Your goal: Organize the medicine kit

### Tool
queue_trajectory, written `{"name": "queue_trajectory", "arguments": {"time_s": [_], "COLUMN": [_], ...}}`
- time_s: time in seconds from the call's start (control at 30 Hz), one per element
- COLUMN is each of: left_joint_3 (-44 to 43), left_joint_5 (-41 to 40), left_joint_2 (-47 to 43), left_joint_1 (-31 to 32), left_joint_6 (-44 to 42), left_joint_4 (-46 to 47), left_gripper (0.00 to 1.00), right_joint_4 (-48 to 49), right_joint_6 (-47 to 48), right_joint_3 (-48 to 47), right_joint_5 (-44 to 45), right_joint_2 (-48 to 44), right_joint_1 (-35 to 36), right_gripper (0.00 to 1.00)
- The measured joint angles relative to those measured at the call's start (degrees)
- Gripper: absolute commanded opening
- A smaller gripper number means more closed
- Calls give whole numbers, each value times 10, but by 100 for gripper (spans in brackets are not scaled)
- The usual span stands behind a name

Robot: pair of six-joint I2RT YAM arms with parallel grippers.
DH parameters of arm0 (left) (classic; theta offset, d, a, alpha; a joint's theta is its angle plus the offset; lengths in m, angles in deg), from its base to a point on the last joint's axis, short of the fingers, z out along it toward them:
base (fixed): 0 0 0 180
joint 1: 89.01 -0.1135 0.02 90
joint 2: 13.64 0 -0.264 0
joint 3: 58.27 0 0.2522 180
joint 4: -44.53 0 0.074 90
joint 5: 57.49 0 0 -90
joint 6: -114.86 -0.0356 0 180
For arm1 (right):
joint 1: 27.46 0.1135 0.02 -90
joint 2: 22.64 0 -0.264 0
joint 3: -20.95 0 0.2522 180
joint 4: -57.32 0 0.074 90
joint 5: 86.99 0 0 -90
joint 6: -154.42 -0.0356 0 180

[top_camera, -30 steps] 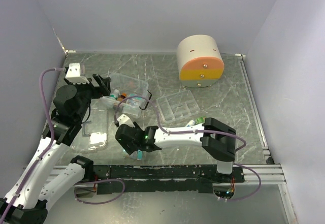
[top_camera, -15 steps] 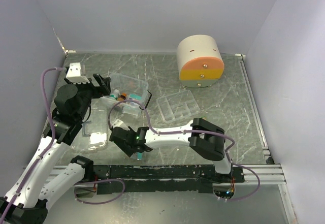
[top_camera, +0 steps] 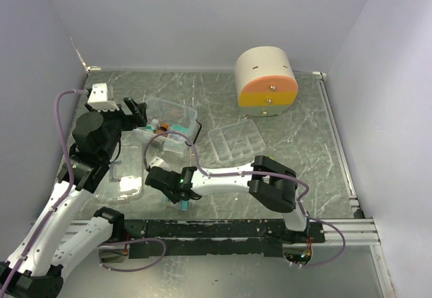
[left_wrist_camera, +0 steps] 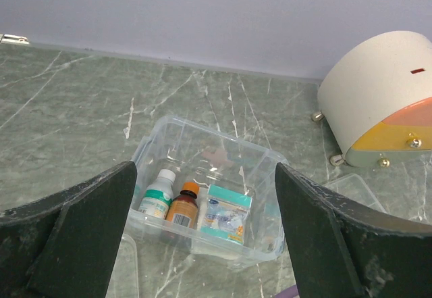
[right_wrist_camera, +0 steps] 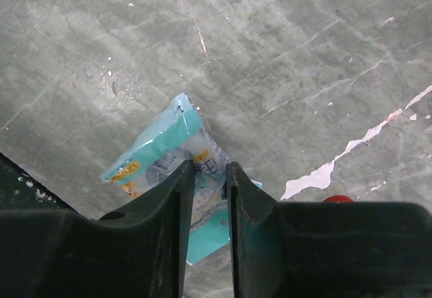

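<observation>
A clear plastic bin sits lidless on the counter. Upright in a row along its near wall are a white bottle with a teal label, an amber bottle with an orange cap and a teal-and-white carton. A teal-and-white flat sachet lies by the counter's near edge.

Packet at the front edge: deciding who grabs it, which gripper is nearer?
Right. The right gripper is directly over the packet, jaws straddling it; the left gripper is farther back, open by the bin.
</observation>
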Motion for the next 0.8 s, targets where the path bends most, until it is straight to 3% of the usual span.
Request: {"name": "queue_trajectory", "arguments": {"time_s": [0.23,0.5,0.67,0.8], "left_joint_3": [0,-1,-10,-26], "left_joint_5": [-4,14,98,220], "left_joint_2": [1,28,62,97], "left_joint_1": [0,0,0,0], "left_joint_6": [2,16,13,13], "left_joint_4": [0,-10,-42,-77], "left_gripper": [99,99,92,84], "right_joint_4": [38,127,182,209], "right_joint_6": [-1,0,0,0], "right_joint_3": [40,158,207,253], "right_joint_5": [-7,-55,-88,-85], "right_joint_2": [-29,-163,-236,-294], "right_joint_1": [-13,-56,-97,-128], "right_gripper": [14,14,14,14]}}
